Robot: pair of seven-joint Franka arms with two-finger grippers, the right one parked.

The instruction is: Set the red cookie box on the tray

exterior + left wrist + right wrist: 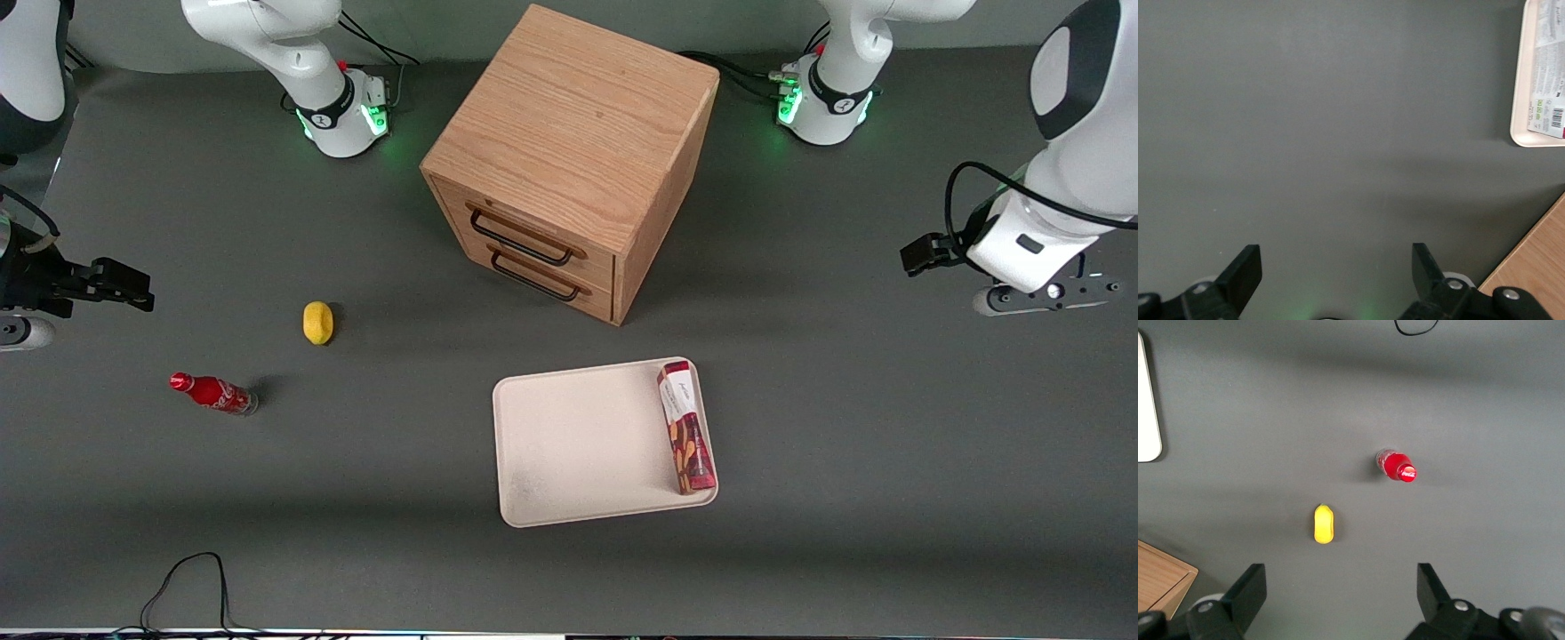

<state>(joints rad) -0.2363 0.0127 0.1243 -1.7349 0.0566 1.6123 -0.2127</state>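
The red cookie box [686, 428] lies flat in the tray [569, 444], along the rim toward the working arm's end of the surface [845, 498], near its front edge. The placing looks done. The gripper [1337, 267] hangs farther back, well apart from the tray, jaws apart and empty. Best to keep high and clear of the wooden drawer cabinet [569, 160].
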